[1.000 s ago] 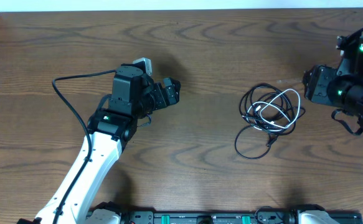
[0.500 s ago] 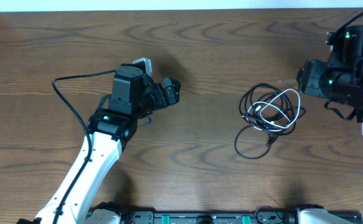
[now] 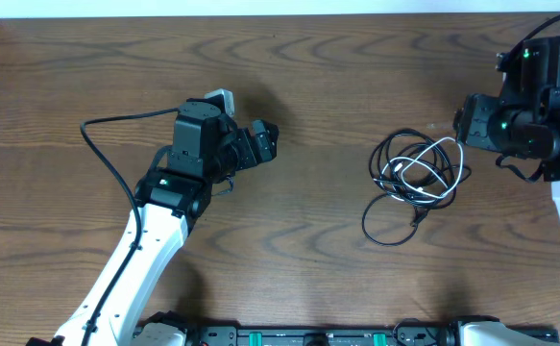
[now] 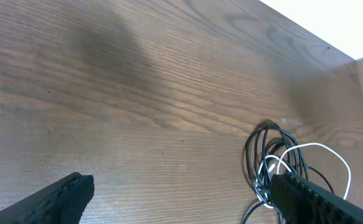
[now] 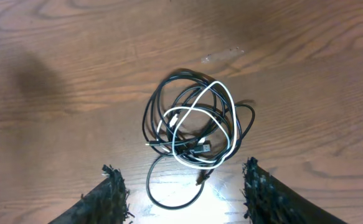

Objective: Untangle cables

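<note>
Right gripper (image 5: 184, 190) spread toward cables (image 5: 190, 134) (overhead view hides its fingers (image 5: 109, 196)).

Robotics lab: robot arms (image 3: 145, 240) flank a wooden table (image 3: 308, 77).

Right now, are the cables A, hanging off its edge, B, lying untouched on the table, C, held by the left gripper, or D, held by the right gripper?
B: the cables lie tangled on the table, clear of the left gripper and right gripper.
</note>
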